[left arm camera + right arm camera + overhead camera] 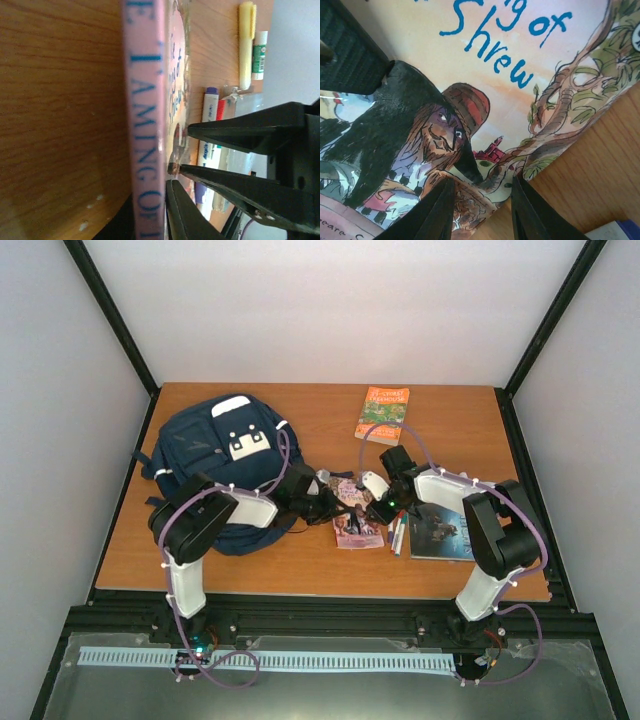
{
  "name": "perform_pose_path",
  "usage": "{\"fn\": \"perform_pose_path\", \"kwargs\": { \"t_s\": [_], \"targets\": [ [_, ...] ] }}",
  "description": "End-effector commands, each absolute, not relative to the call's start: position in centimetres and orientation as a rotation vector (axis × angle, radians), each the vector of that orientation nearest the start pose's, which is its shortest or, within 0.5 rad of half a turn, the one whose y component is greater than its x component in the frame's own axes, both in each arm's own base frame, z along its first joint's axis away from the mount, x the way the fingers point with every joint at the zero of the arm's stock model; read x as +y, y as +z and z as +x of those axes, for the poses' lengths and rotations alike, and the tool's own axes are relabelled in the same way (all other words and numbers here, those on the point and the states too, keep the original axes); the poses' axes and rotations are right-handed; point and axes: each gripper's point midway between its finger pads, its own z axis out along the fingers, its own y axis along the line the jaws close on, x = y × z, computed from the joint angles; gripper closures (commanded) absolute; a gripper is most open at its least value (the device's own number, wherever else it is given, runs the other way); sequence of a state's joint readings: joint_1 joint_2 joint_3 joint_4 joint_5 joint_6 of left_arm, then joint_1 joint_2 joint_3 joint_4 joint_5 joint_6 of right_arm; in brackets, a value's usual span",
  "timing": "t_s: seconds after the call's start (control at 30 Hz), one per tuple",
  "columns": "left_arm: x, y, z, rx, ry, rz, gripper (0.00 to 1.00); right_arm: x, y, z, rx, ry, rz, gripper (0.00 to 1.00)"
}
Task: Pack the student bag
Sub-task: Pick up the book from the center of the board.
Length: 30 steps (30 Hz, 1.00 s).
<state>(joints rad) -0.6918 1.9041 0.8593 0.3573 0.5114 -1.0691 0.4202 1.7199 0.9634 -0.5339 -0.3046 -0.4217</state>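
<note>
- Student bag: back left on the desk, near side hidden under my left arm.
- My left fingers pinch the pink book's spine, one mostly hidden.
- My right fingers stand apart over its cover.

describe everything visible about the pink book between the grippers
The pink book is a thin paperback: blue capitals on the spine, a cover with a blue title ending "of Shrew", a bearded man in a red hat, a tree. It sits mid-table, right of the backpack. The left gripper pinches its spine; the right gripper is part open over its cover.
</note>
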Motion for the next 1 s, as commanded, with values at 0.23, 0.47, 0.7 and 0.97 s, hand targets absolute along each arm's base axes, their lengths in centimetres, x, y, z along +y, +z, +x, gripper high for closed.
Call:
{"fn": "perform_pose_path", "kwargs": {
  "t_s": [0.23, 0.47, 0.7, 0.97],
  "targets": [
    [-35.2, 9.7, 29.0, 2.503, -1.388, -0.011, 0.97, 18.2, 6.6, 30.9, 2.482, 0.411, -1.107, 0.53],
    [-33.9, 16.1, 28.4, 2.473, -1.285, 0.185, 0.99, 17.0, 15.8, 31.5, 2.219, 0.559, -0.973, 0.21],
    [-33.6, 23.1, 28.0, 2.324, -1.347, 0.392, 0.99, 16.9, 22.7, 30.5, 2.037, 0.905, -0.880, 0.10],
    [-33.3, 29.7, 25.9, 2.065, -1.497, 0.615, 0.99, 18.5, 26.5, 28.1, 1.863, 1.256, -0.921, 0.00]
  ]
}}
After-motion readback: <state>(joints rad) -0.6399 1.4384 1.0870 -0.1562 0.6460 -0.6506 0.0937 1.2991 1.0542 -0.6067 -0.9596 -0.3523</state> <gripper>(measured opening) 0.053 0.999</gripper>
